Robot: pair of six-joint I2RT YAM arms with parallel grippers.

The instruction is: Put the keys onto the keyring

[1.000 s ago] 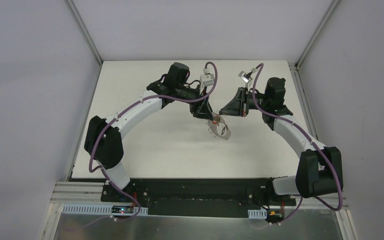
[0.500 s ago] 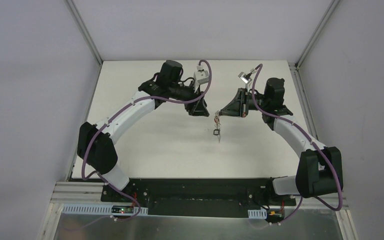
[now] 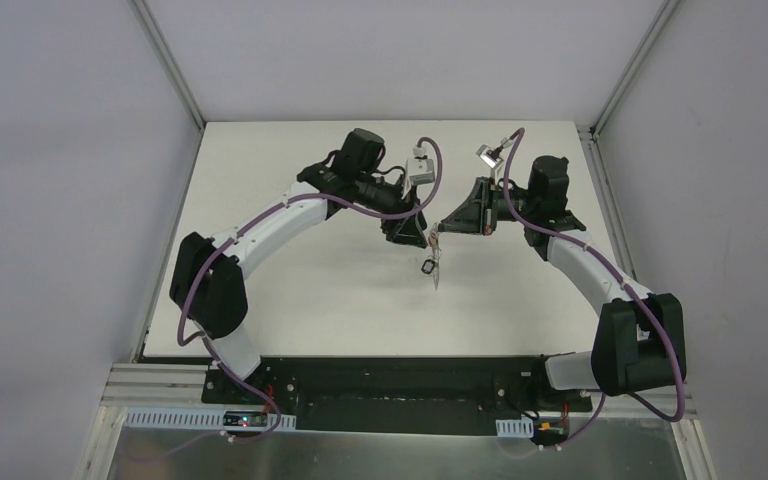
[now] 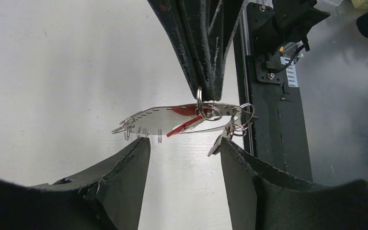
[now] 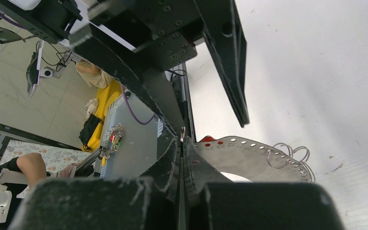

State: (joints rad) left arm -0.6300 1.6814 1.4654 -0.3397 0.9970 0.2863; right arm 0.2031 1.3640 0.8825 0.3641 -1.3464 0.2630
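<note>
Threading step: right pincer (image 4: pixel 203 93) clamped on a keyring (image 4: pixel 158 117) loop; left pincer (image 4: pixel 184 143) apart beside it. Next, probably: steady band.

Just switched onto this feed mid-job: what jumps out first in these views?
The thin grey oval keyring band hangs above the white table, pinched by one silver wire loop in the shut right end effector. A bright red key head shows against the band. The left end effector sits open just to the left of it.
</note>
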